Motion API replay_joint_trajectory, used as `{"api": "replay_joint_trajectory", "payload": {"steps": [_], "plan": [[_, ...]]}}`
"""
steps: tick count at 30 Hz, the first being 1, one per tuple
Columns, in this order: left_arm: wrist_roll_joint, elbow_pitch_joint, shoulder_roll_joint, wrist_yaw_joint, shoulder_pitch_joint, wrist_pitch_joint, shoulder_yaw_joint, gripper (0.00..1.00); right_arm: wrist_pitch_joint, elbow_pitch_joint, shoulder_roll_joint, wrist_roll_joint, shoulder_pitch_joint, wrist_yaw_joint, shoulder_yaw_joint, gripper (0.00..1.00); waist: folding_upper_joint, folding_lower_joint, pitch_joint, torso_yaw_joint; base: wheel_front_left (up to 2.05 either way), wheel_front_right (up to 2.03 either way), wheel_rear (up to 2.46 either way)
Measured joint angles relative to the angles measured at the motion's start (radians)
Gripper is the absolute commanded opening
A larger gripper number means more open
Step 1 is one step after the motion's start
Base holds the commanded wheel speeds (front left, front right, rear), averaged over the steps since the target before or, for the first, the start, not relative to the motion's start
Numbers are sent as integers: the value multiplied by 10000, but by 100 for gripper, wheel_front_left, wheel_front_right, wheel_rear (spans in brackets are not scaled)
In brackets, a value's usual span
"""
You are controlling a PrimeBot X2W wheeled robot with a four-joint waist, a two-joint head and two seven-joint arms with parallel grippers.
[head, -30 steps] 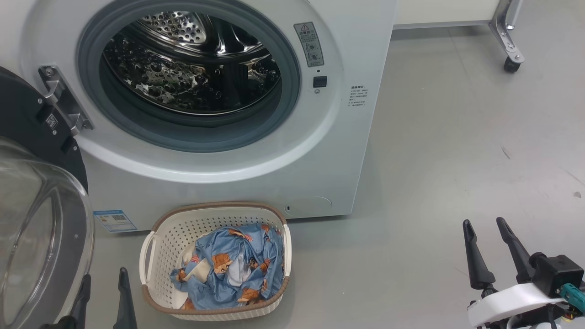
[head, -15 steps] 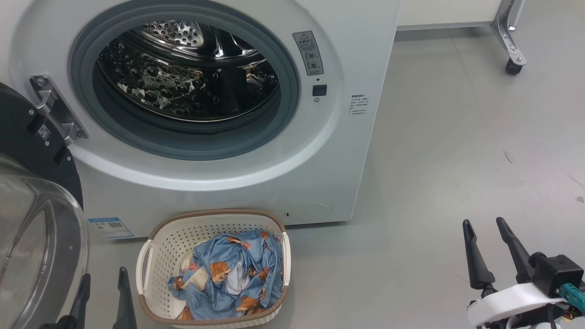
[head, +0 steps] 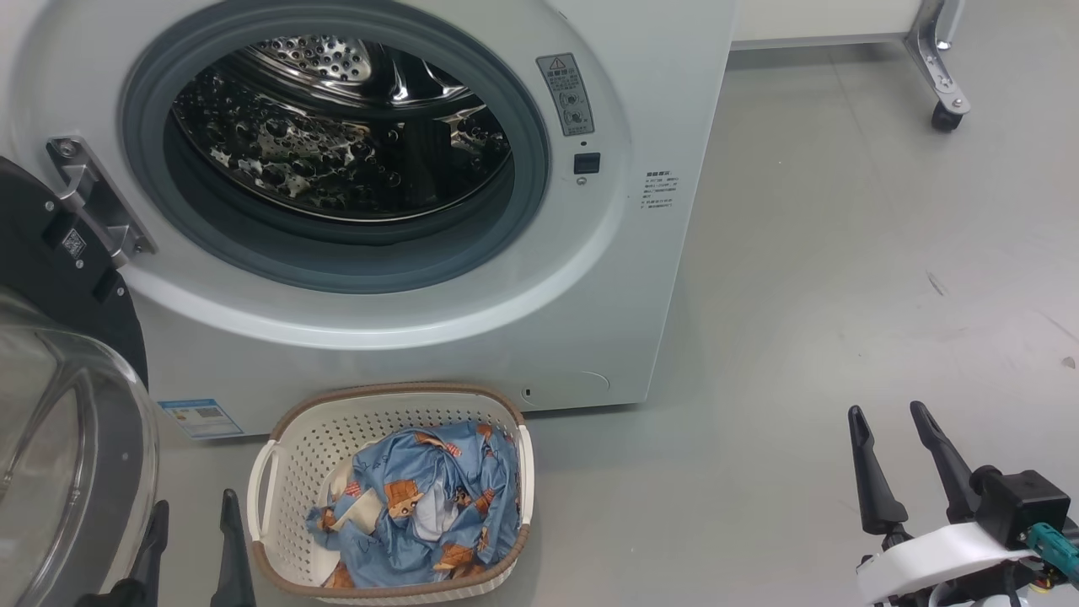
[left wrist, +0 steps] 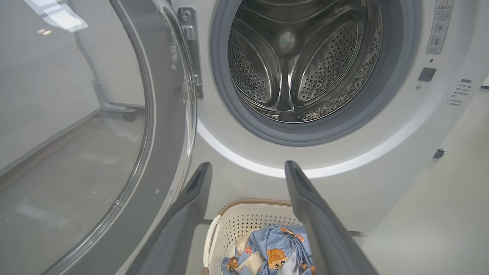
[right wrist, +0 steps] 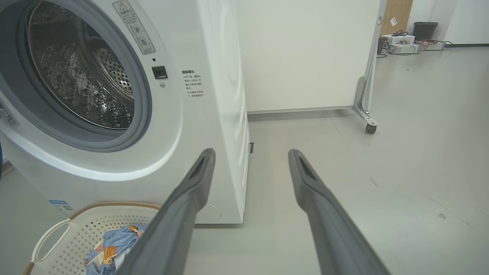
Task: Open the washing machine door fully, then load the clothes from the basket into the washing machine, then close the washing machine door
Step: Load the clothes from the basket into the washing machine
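The washing machine door is hanging swung wide on its hinge at the left edge of the head view, its glass bowl bulging toward the lower left corner. That is leaving the mouth of the washing machine unobstructed across the upper left, with the steel drum showing bare inside. The basket is sitting on the floor just in front of the machine's base, below the opening, probably so the lift into the drum is short. The clothes are lying crumpled inside it, none loaded yet. The left gripper is hovering at the bottom left, between door and basket, jaws spread and holding nothing, and is looking like the likelier one to reach in. The right gripper is hovering at the lower right, well apart from the basket, jaws likewise spread and empty.
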Motion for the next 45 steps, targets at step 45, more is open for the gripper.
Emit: {"api": "replay_joint_trajectory", "payload": {"steps": [45], "plan": [[-654, 2514, 842, -242, -2976, 2213, -608, 100, -2, -380, 380, 75, -2378, 0, 698, 100, 0, 0, 3736, -2067, 0, 0, 0]]}}
